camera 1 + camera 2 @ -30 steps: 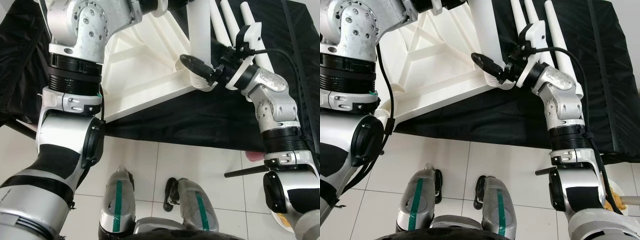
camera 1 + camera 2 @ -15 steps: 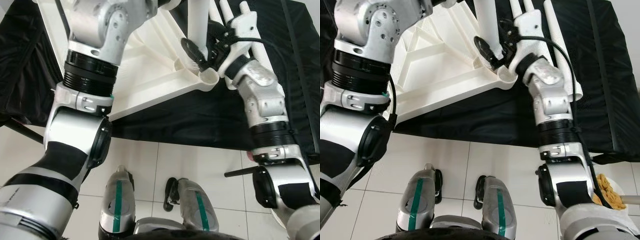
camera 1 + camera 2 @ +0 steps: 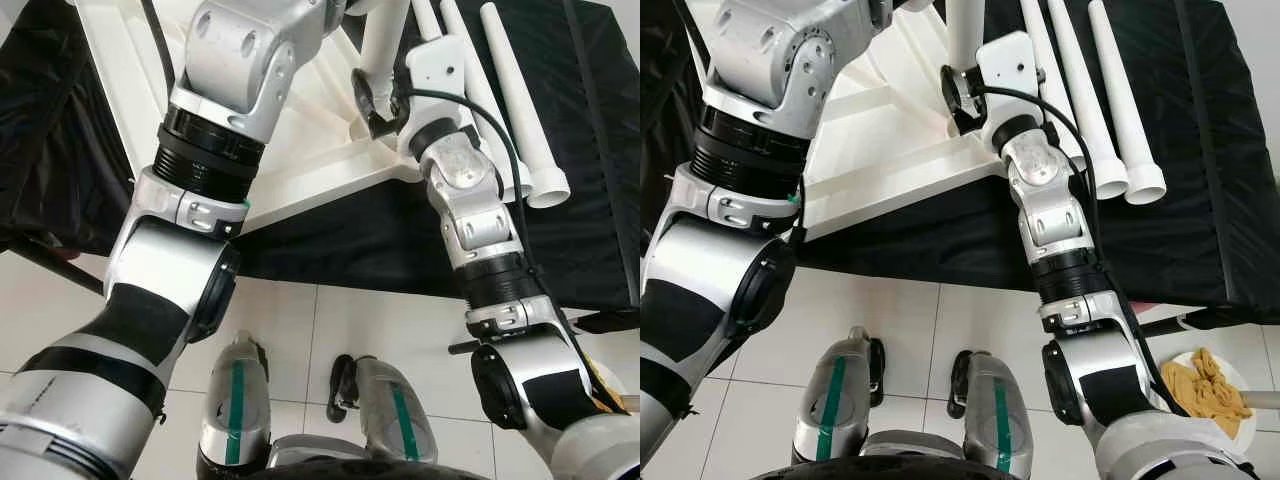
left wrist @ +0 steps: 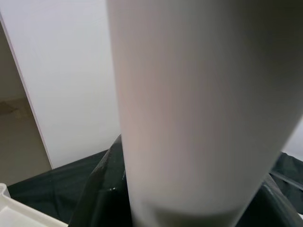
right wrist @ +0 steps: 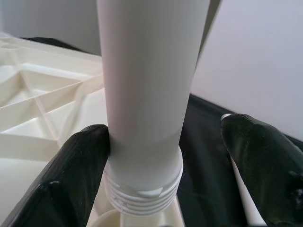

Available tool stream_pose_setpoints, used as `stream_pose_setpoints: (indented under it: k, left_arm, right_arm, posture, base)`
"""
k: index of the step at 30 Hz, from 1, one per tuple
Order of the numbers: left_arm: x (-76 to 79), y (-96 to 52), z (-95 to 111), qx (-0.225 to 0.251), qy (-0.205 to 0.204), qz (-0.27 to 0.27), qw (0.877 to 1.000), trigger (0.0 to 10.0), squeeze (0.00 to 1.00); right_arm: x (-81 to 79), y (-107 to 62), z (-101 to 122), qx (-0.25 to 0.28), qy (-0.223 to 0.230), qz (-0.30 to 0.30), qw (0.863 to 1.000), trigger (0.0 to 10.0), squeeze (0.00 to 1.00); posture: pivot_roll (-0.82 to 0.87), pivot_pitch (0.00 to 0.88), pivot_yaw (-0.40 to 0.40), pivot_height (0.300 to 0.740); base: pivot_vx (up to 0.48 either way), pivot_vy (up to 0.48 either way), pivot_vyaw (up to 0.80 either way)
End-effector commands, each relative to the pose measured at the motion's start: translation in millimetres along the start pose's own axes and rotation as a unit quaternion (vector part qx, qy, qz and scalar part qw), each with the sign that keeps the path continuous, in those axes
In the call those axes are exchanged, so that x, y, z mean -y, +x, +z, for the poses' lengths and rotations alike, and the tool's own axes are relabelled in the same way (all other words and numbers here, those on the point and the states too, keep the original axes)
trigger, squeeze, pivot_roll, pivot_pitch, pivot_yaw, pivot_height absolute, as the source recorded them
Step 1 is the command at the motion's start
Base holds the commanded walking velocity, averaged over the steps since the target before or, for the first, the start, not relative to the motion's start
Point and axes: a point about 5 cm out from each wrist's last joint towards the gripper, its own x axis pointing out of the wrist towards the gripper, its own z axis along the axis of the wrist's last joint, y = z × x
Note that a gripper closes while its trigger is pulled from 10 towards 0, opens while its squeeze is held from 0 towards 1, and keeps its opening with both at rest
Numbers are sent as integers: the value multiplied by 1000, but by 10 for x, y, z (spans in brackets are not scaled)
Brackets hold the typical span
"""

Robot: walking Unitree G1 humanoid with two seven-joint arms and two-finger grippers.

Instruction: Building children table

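Note:
The white table top (image 3: 300, 160) lies upside down on a black cloth. A white table leg (image 3: 965, 30) is held upright just above its near corner socket, threads showing at the base (image 5: 142, 189). My right gripper (image 5: 165, 156) is open astride the leg's base; one finger (image 5: 75, 165) touches the leg, the other (image 5: 258, 151) stands apart. It also appears as the right gripper (image 3: 368, 100) at the corner. My left arm reaches up along the leg, and my left gripper (image 4: 189, 203) is shut on the leg higher up.
Three loose white legs (image 3: 1095, 100) lie side by side on the black cloth (image 3: 1210, 200) to the right. My feet (image 3: 910, 395) stand on white tiles at the cloth's edge. A plate with yellow cloth (image 3: 1205, 385) sits on the floor at the right.
My right gripper has swung left from outside the table corner and now straddles the leg's base. My left arm has shifted right while keeping hold of the leg.

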Motion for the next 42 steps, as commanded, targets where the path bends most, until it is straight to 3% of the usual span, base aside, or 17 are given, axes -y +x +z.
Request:
stream_pose_setpoints:
  k: [1, 6, 18, 42]
  left_arm:
    - [11, 30, 103, 15, 17, 28, 999, 10000, 0]
    - [37, 38, 111, 21, 20, 33, 999, 10000, 0]
    - [116, 61, 135, 28, 19, 31, 999, 10000, 0]
    - [167, 62, 178, 34, 22, 26, 999, 10000, 0]
  right_arm:
    - [18, -29, -34, -4, -8, -15, 1000, 10000, 0]
    - [-86, -57, -3, 10, 4, -64, 998, 10000, 0]
    - [-86, -32, 110, 52, 21, -119, 991, 10000, 0]
    - [-14, 19, -12, 46, 47, -141, 988, 10000, 0]
  posture:
    - [92, 24, -51, 740]
    - [86, 28, -54, 740]
    - [91, 26, -59, 740]
    - [108, 13, -67, 740]
  base:
    - [0, 0, 0]
    - [0, 0, 0]
    - [0, 0, 0]
    - [0, 0, 0]
